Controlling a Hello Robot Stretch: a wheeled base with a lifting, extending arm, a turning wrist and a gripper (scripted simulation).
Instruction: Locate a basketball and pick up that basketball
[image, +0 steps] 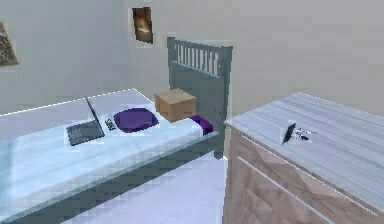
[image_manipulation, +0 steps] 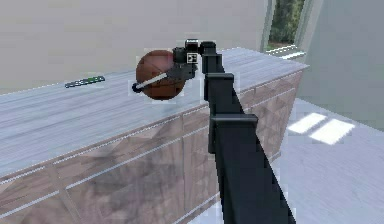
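Observation:
A reddish-brown basketball (image_manipulation: 160, 76) is over the wooden dresser top (image_manipulation: 70, 115) in the arm side view. The dark arm (image_manipulation: 235, 140) rises from the bottom edge and reaches it. My gripper (image_manipulation: 143, 85) lies across the ball's front, its thin fingers (image_manipulation: 150, 82) running over the ball's lower left. With the dresser top right behind the ball, I cannot tell whether the gripper holds it.
A flat green thing (image_manipulation: 85, 82) lies farther back on the dresser. In the forward view, a bed (image: 60, 160) carries a laptop (image: 88, 128), a purple cushion (image: 135, 119) and a cardboard box (image: 175, 104). A dresser corner (image: 310, 125) holds a small dark item (image: 290, 132). Bare floor (image: 170, 200) lies between.

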